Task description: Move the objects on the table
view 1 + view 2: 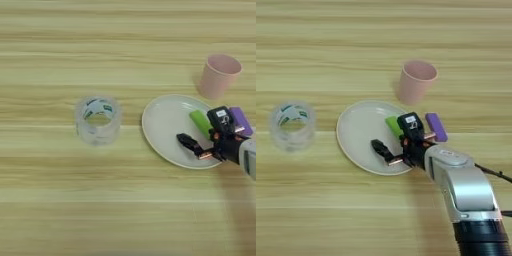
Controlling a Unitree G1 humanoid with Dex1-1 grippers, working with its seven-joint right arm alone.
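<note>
**Two small blocks at the plate's right side**

One wooden table point(60, 200) fills my view, its grain running side to side. My silver forearm point(468, 192) comes in from the bottom right corner and reaches toward the plate. The white plate point(358, 135) lies right of the table's centre. The pink cup point(416, 81) stands upright just behind the plate's far right rim. The clear tape roll point(98, 120) sits well apart toward the table's left side. My gripper point(395, 135) hovers over the plate's right part with its two black fingers spread apart, holding nothing. The green block point(200, 121) lies on the plate's right half, just beside my upper finger. The purple block point(436, 126) lies on the table just right of the plate.
</note>
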